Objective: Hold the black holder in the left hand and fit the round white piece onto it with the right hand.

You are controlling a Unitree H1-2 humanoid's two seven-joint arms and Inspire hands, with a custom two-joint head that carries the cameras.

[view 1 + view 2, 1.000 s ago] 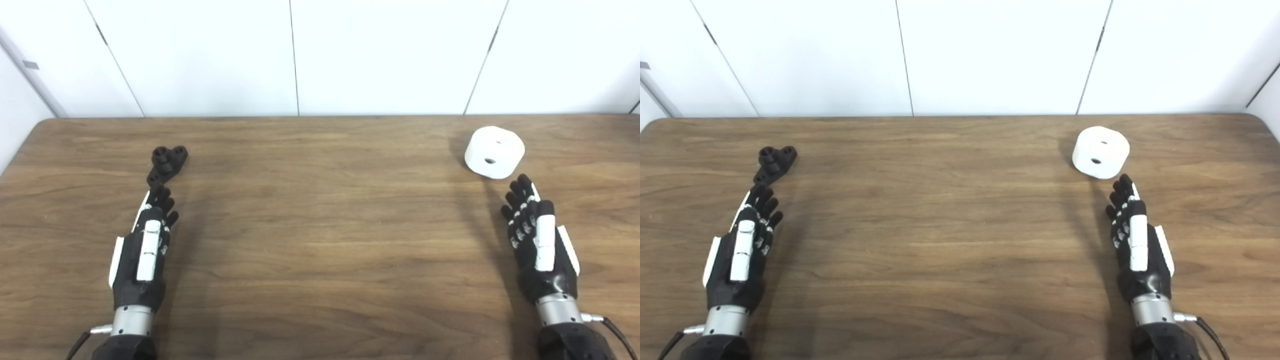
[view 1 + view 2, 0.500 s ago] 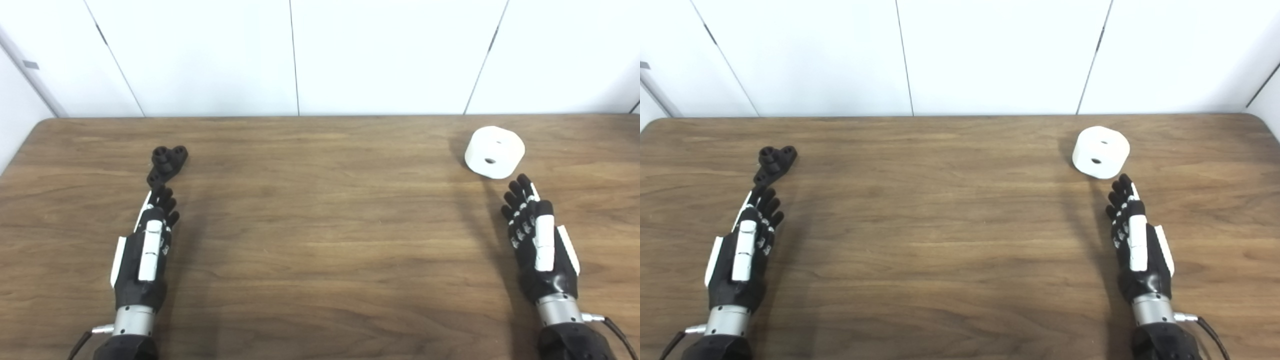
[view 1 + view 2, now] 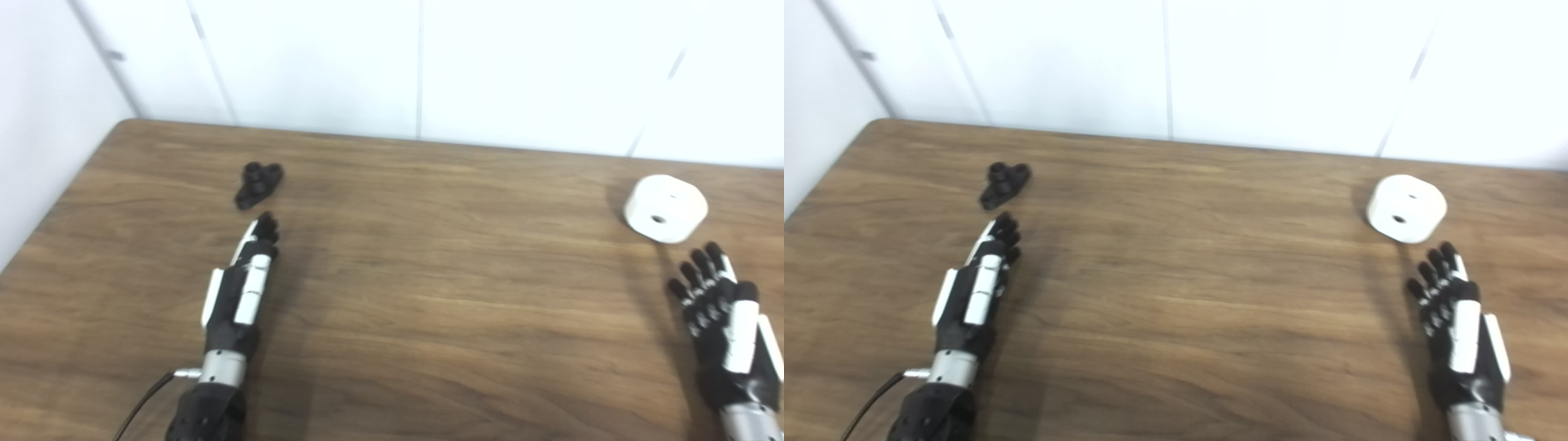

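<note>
Fingers of both hands were spread and empty: left hand point(image 3: 242, 291) just short of the black holder point(image 3: 259, 183), right hand point(image 3: 1456, 324) near the round white piece point(image 3: 1406, 207). A careless reach could probably nudge either part away across the wooden table point(image 3: 429, 275).

One black holder point(image 3: 258, 182), one round white piece point(image 3: 665, 207), two hands: left hand point(image 3: 242, 288), right hand point(image 3: 729, 331); one table point(image 3: 441, 294).
</note>
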